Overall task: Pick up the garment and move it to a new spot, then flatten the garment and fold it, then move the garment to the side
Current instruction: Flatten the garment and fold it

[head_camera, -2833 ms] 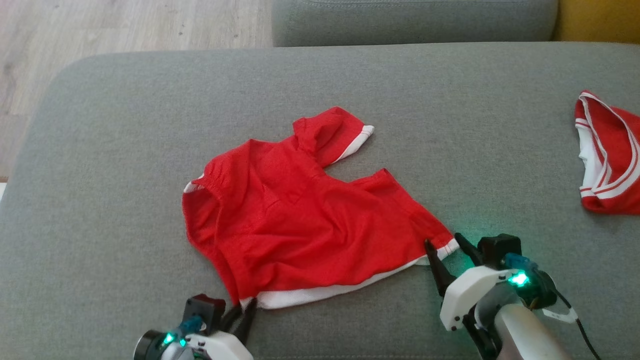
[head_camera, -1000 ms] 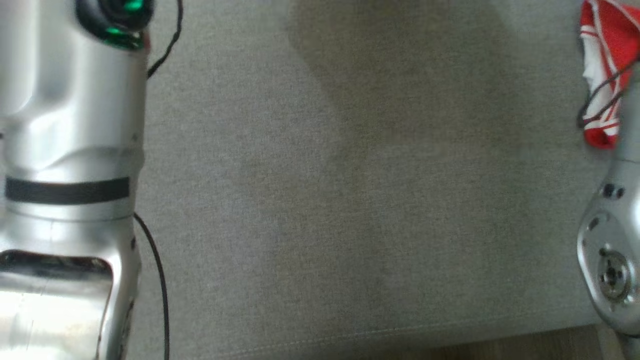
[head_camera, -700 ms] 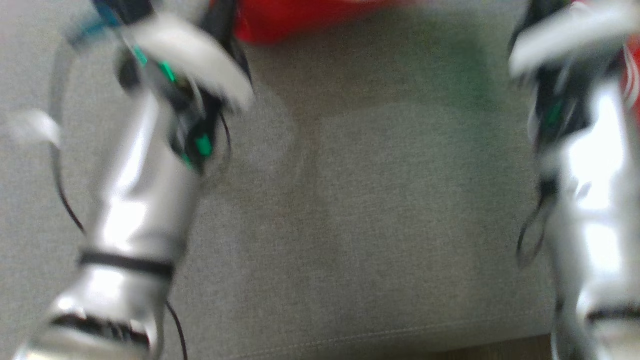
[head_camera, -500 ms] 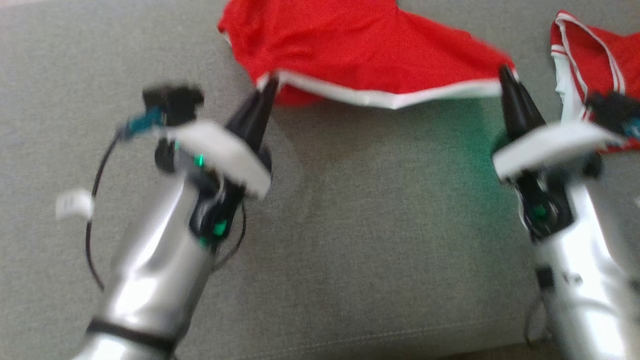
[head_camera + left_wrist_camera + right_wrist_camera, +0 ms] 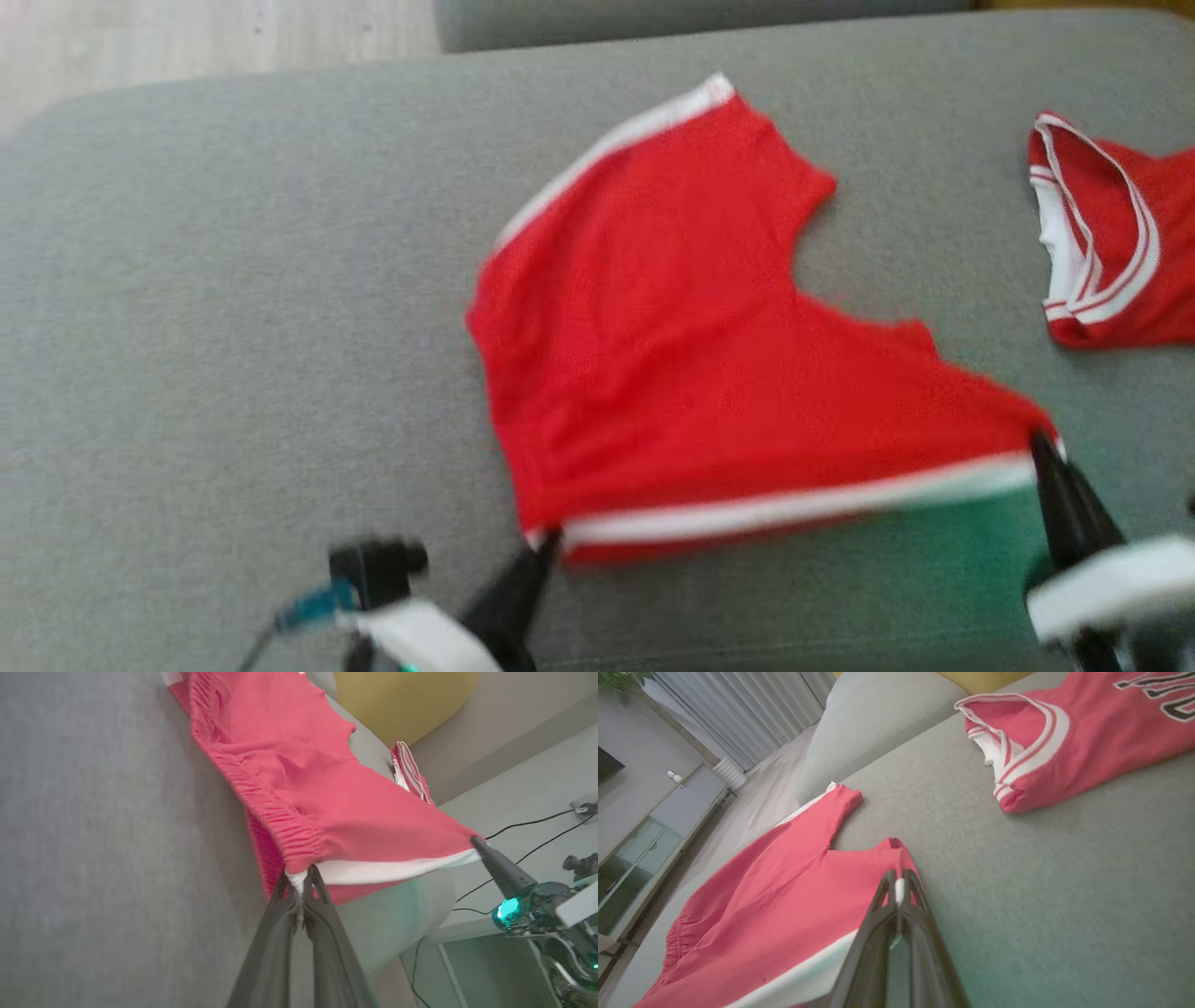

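The left gripper point(image 5: 298, 883) is pinched tight on one corner of the red shorts point(image 5: 303, 784), where the gathered elastic edge point(image 5: 261, 798) meets the white band point(image 5: 387, 870). The right gripper point(image 5: 899, 883) is clamped on the band's other end, so the band runs taut between the two. From there the shorts spread away across the grey sofa seat point(image 5: 233, 327), the near edge looking slightly lifted and the far leg lying flat. A red jersey point(image 5: 1064, 732) with white stripes lies well apart, to the right
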{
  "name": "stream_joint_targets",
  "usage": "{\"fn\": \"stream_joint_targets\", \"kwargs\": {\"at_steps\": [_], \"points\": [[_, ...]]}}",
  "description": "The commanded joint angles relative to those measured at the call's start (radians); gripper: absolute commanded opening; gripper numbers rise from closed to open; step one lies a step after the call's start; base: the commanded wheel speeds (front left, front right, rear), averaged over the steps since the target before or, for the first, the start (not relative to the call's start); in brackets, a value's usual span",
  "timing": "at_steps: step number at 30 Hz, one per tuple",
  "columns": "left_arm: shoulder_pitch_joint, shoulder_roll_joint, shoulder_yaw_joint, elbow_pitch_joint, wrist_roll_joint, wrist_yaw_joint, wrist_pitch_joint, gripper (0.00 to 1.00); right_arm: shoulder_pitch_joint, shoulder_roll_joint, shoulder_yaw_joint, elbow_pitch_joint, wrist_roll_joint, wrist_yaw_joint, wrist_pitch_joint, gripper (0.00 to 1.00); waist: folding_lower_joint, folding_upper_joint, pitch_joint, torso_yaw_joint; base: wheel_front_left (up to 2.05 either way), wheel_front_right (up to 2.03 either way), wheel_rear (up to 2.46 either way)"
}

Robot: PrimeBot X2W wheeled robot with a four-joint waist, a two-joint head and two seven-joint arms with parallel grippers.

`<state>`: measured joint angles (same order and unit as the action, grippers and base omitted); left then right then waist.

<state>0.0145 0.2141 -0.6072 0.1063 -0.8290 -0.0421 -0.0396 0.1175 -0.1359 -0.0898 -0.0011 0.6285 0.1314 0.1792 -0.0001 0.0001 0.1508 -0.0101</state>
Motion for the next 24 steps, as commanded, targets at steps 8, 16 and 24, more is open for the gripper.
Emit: {"fn": "stream_joint_targets", "kwargs": {"at_steps": [8, 16, 24], "points": [[0.100, -0.003, 0.016, -0.213, -0.053, 0.052, 0.010, 0.00, 0.101, 0.050, -0.080, -0.206, -0.047, -0.001, 0.079, 0.00, 0.0001, -0.0001, 0.025, 0.055, 0.00, 0.00, 0.00], [0.018, -0.059, 0.047, -0.347, -0.149, 0.072, 0.076, 0.00, -0.212, 0.019, -0.032, -0.205, -0.117, -0.001, 0.163, 0.00, 0.0001, -0.0001, 0.100, 0.096, 0.00, 0.00, 0.00], [-0.077, -0.109, 0.055, -0.434, -0.259, 0.083, 0.157, 0.00, -0.536, -0.013, -0.009, 0.029, -0.155, -0.001, 0.216, 0.00, 0.0001, -0.0001, 0.148, 0.165, 0.00, 0.00, 0.00]]}}
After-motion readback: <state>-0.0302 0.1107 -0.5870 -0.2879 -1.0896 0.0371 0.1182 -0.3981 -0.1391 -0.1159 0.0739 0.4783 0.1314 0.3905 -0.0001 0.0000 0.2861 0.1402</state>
